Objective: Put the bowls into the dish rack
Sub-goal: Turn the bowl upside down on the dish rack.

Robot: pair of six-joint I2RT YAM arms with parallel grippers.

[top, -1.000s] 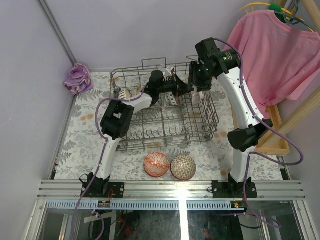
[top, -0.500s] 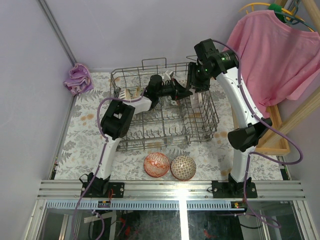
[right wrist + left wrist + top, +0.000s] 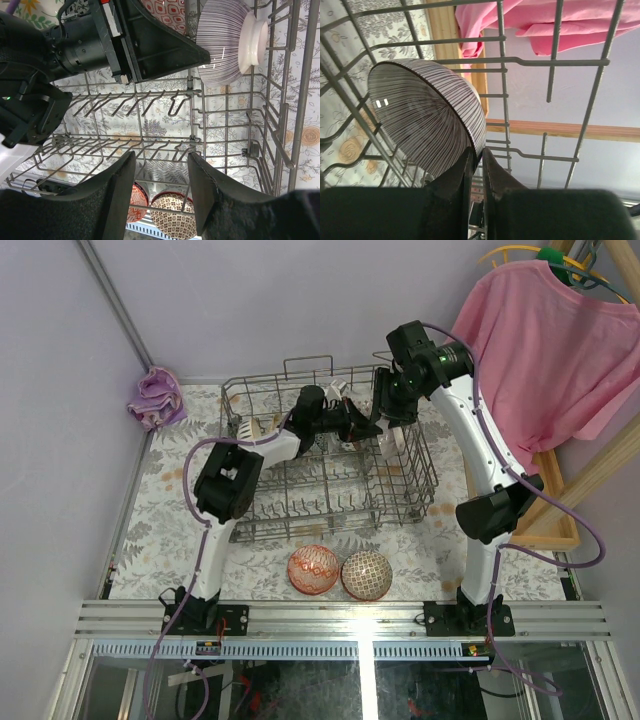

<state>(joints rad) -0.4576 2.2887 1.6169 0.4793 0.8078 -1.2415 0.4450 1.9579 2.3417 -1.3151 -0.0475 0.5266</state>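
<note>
In front of the rack [image 3: 290, 525], a red bowl [image 3: 313, 569] and a brown bowl [image 3: 365, 575] sit side by side on the table [image 3: 160, 510]. A pink cloth [image 3: 155, 397] lies at the far left. A pink shirt [image 3: 560, 340] hangs on the right. The rack's wires stand all around the striped bowl [image 3: 427, 120]. It is round with thin dark lines, tipped on its side at the rack's right end. The left gripper [image 3: 476, 159] reaches across inside the rack and pinches its rim. The right gripper [image 3: 161, 162] hangs above, half open, holding nothing.
</note>
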